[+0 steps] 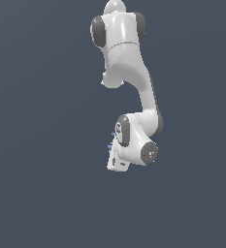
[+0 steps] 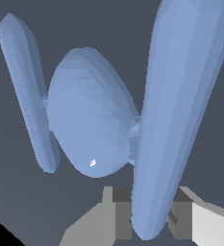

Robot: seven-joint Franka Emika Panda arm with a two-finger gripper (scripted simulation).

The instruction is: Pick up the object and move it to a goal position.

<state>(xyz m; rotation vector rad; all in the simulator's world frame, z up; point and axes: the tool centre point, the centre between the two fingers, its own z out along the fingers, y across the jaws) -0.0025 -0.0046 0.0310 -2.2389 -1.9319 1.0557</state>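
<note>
The object (image 2: 92,115) is light blue, with a rounded middle and two long flat lobes, and it fills the wrist view. One lobe (image 2: 176,110) runs down between my grey fingers (image 2: 119,214), which press against its sides. My gripper (image 2: 149,218) is shut on that lobe. In the exterior view the white gripper (image 1: 116,162) hangs under the arm's last joint. Only small blue tips of the object (image 1: 110,146) stick out beside it, and the rest is hidden by the hand.
The white arm (image 1: 129,63) reaches from the exterior view's top down to the middle. Around it there is only a plain dark grey-blue ground (image 1: 41,184). No other objects or goal marker show.
</note>
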